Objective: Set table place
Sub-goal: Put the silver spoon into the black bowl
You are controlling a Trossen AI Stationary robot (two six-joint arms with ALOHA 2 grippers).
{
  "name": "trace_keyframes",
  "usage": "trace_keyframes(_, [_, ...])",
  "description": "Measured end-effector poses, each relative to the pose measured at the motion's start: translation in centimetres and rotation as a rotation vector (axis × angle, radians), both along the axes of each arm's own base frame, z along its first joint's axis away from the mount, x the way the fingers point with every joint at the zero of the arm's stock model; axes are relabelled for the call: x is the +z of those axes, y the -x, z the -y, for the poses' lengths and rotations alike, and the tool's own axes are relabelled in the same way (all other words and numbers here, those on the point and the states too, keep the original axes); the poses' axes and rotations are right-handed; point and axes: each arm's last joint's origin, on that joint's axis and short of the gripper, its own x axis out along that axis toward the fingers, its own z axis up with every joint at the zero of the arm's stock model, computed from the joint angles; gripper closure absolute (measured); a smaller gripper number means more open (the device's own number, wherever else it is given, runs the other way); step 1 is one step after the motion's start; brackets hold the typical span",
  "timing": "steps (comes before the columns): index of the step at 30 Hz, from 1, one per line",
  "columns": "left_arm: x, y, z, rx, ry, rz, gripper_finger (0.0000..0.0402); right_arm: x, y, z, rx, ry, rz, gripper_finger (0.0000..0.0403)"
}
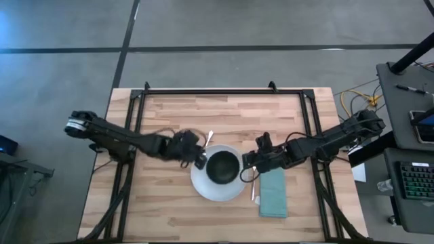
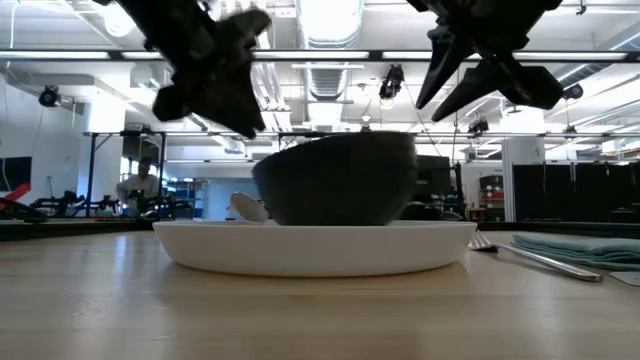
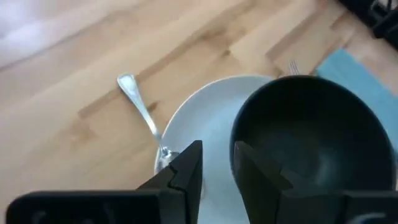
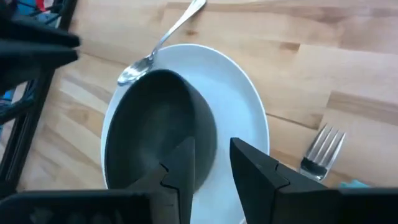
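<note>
A round white plate (image 1: 218,188) lies on the table (image 1: 169,203) with a black bowl (image 1: 222,167) standing in it. A silver spoon (image 3: 142,111) rests its bowl end on the plate's far-left rim, with its handle on the wood. A fork (image 4: 320,150) lies on the table between the plate and a folded teal napkin (image 1: 273,194). My left gripper (image 3: 217,152) hovers open above the plate's left side, beside the bowl. My right gripper (image 4: 211,146) hovers open above the bowl's right side. Neither has anything between its fingers.
The black metal frame (image 1: 210,90) runs along the table's far edge and down both sides. Bare wood lies on the near left and at the far middle. A desk with a keyboard (image 1: 413,179) stands off the table's right.
</note>
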Motion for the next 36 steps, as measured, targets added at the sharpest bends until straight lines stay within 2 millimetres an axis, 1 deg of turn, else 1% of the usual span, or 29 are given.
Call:
trace_keyframes(2, [-0.1,-0.1,-1.9,0.002,0.053,-0.025,0.0322,0.0,-0.1,0.2,-0.001,0.007,-0.003,0.0307])
trace_keyframes(6, [-0.9,-0.6,-5.5,0.071,0.134,-0.052,0.0311,0.0,-0.1,0.6,-0.008,0.012,-0.004,0.0307])
trace_keyframes(8, [-1.7,-0.8,-6.8,0.084,0.186,-0.08,0.03,0.1,-0.1,0.6,-0.007,0.013,-0.003,0.0307])
trace_keyframes(10, [-2.5,-1.1,-7.6,0.081,0.238,-0.104,0.0286,0.1,-0.1,0.6,-0.002,0.017,-0.005,0.0307])
trace_keyframes(12, [-3.4,-1.4,-8.1,0.076,0.284,-0.134,0.0271,0.1,-0.1,0.6,-0.001,0.021,-0.005,0.0307])
trace_keyframes(15, [-4.6,-1.8,-8.2,0.061,0.328,-0.176,0.0251,0.1,-0.1,0.7,-0.004,0.023,-0.006,0.0307])
trace_keyframes(20, [-5.4,-2.5,-8.2,0.059,0.337,-0.195,0.0231,0.1,-0.1,0.7,0.001,0.029,-0.01,0.0307])
trace_keyframes(29, [-5.5,-3.4,-8.6,0.028,0.311,-0.138,0.0226,0.0,-0.1,0.7,0.002,0.033,-0.016,0.0307])
trace_keyframes(36, [-6.4,-3.2,-9.5,0.061,0.321,-0.173,0.0226,0.0,-0.1,0.7,0.001,0.032,-0.016,0.0307])
